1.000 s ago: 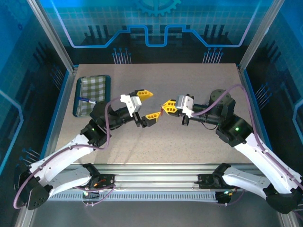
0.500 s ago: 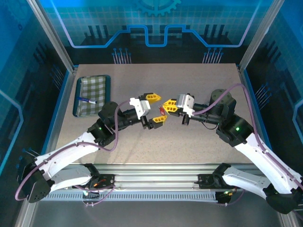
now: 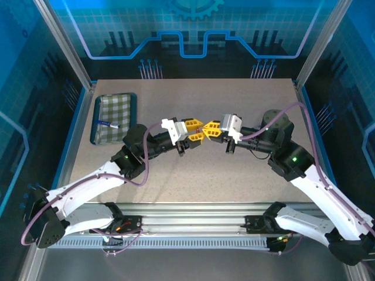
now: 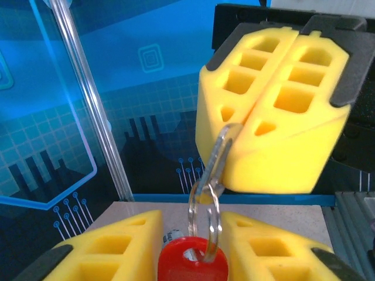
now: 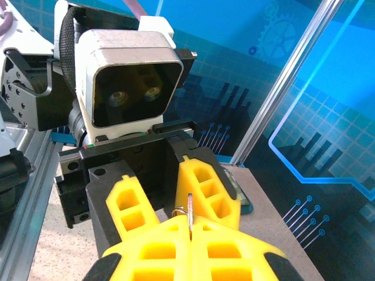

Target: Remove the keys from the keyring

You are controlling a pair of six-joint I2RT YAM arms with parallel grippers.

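Separation step: right gripper [image 4: 247,126] clamps the key [image 4: 218,157], left gripper [image 4: 191,227] pinches the red keyring [image 4: 174,271], jaws narrow; next move likely requires pulling apart with a twist.

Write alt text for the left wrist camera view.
The right gripper, shut, pinches a silver key from which a wire ring hangs, threaded through a red tag. The tag sits between the yellow fingers of the left gripper, against a blue backdrop.
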